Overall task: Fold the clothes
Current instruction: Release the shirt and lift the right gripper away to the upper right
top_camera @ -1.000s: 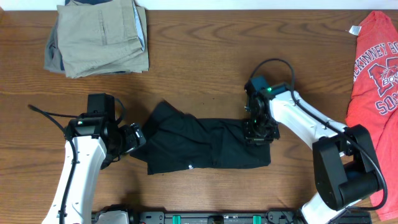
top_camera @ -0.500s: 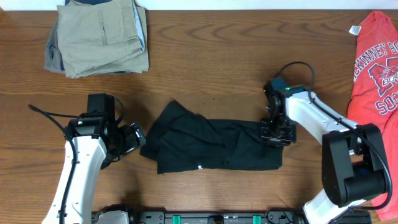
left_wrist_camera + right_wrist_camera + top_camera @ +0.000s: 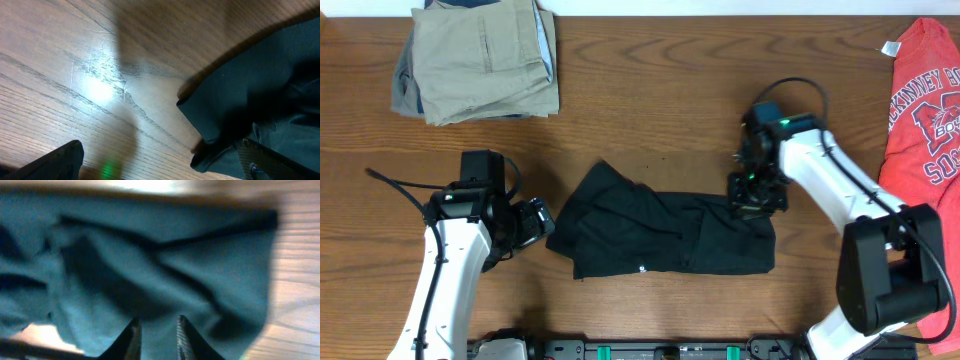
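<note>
Clothes (image 3: 660, 235): black tee, rumpled band on table (image 3: 650, 110), between the arms.
Right pincer (image 3: 753, 203): on its far right corner, jaws narrow; can't tell if gripping.
Left pincer (image 3: 533, 222): wide open, just beside left end.
Tip: pinch all layers at corner, then fold flat.

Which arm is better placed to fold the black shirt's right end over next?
Probably right. The right fingers are over the black T-shirt at its right end; the left fingers stand open beside its left edge, nothing between them.
</note>
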`<state>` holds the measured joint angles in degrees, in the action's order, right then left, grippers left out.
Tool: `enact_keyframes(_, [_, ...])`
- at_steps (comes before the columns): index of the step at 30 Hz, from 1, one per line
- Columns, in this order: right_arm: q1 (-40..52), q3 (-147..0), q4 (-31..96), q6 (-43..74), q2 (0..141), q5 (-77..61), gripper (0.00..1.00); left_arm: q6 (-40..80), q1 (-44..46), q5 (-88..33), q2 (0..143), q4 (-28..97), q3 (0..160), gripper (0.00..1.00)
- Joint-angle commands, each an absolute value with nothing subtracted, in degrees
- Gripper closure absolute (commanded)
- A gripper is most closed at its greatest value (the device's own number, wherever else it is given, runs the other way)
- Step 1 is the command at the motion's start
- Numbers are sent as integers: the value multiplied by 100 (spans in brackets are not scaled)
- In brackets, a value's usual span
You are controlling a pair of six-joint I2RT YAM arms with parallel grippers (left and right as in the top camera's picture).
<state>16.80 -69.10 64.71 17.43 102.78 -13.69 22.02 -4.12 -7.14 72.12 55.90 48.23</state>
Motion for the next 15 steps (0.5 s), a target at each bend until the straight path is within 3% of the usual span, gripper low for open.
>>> enact_keyframes(1, [2036, -6722, 6375, 1542, 10160, -1588, 80, 2102, -432, -687, 7223, 5605, 4779, 0])
enact_keyframes(9, [2714, -6051, 5437, 2156, 10165, -1815, 84, 2102, -432, -687, 7223, 5607, 4777, 0])
enact_keyframes(15, [3133, -5944, 4783, 2405, 10165, -2298, 77, 2102, -432, -687, 7223, 5605, 4777, 0])
